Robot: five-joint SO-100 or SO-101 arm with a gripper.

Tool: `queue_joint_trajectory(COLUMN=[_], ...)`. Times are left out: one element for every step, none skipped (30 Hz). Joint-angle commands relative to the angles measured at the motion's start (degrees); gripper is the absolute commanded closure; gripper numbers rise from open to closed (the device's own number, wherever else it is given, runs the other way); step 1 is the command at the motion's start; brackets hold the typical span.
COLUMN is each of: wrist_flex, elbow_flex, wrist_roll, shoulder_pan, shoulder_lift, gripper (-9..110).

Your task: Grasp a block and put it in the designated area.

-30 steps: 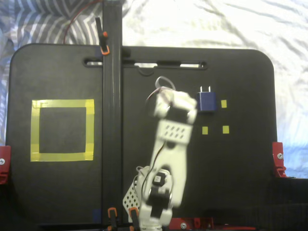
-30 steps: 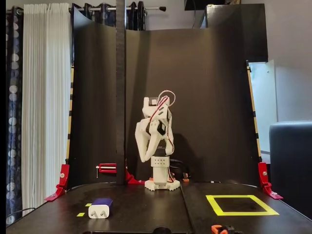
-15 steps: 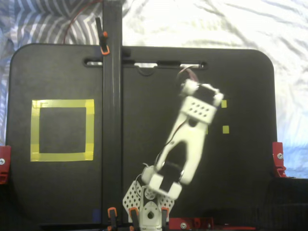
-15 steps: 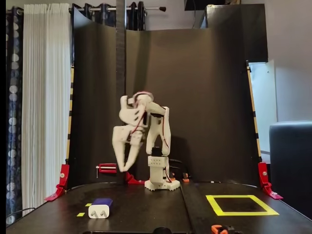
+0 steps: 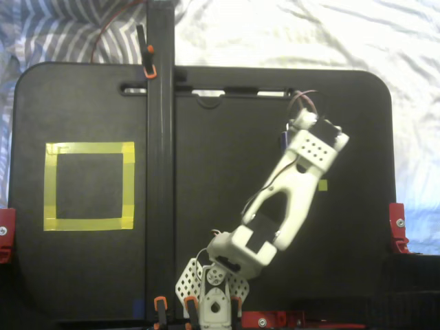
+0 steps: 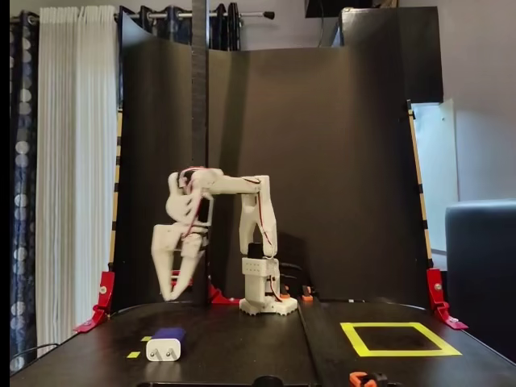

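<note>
Block (image 6: 166, 343): dark blue, on the black table (image 6: 242, 355) at the side view's left, prong end toward the camera, among small yellow tape marks (image 6: 134, 354).
Gripper (image 6: 171, 295): above and behind the block, not touching it; fingers point down, closed.
Risk: descend off-centre and you may nudge or tip it.
Designated area (image 6: 401, 339): far right, empty; a loose grasp could drop the block in transit.

black board (image 5: 82, 103) | vertical black post (image 5: 159, 137) | red clamps (image 5: 397, 227) | white curtain (image 6: 76, 161)
</note>
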Motion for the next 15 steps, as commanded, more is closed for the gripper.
queue_joint_trajectory(wrist_flex=[-2.1,-2.7,-3.2,-3.4,-3.5,-3.5,-3.5,-3.5,-3.5,-3.3,-3.3,-3.2,-3.1,-3.1,-3.1], elbow_flex=[-2.2,-2.2,-2.2,-2.2,-2.2,-2.2,-2.2,-2.2,-2.2,-2.2,-2.2,-2.2,-2.2,-2.2,-2.2], wrist_roll=[-0.5,-1.1,-1.6,-2.2,-2.8,-3.3,-3.8,-4.3,-4.6,-4.8,-4.9,-5.1,-5.1,-5.4,-5.7], shoulder_pan=[1.1,1.4,1.7,1.9,2.0,2.2,2.3,2.3,2.3,2.3,2.3,2.3,2.2,2.2,2.2], shoulder_lift=[-0.8,-1.3,-1.8,-2.0,-2.3,-2.5,-2.6,-2.7,-2.7,-2.7,-2.7,-2.7,-2.7,-2.8,-3.0], gripper=[100,99,96,92,87,82,77,75,73,69,69,68,68,68,68])
